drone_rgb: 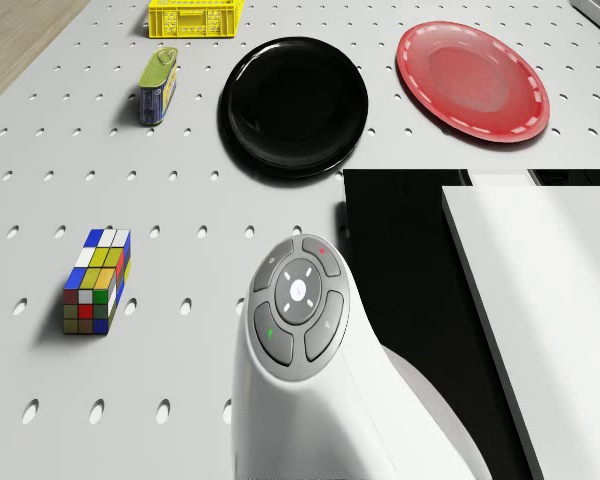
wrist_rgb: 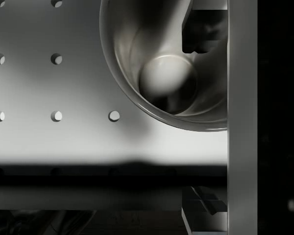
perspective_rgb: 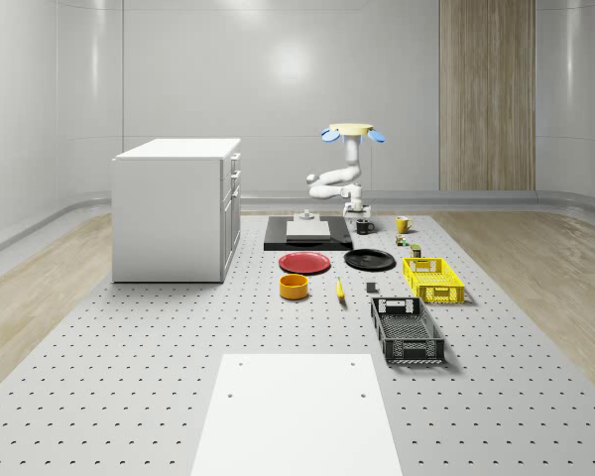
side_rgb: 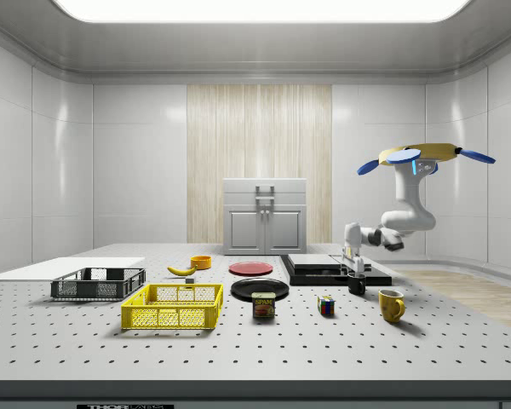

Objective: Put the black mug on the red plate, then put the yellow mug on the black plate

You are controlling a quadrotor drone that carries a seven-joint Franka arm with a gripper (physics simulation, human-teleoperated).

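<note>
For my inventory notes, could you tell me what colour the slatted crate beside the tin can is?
The slatted plastic crate is yellow, clearest in the side view.

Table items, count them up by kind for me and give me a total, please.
Mugs: 2, black mug, yellow mug
Plates: 2, red plate, black plate
Crates: 2, yellow crate, black crate
Bowl: 1, orange bowl
Banana: 1
Can: 1
Puzzle cube: 1
Small dark block: 1
Total: 11

Side view: two plates (side_rgb: 259, 289) mid-worktop (side_rgb: 238, 341); crates (side_rgb: 173, 307) to the left, cube (side_rgb: 325, 305) and mugs (side_rgb: 391, 304) right; cabinet (side_rgb: 265, 216) behind.
</note>
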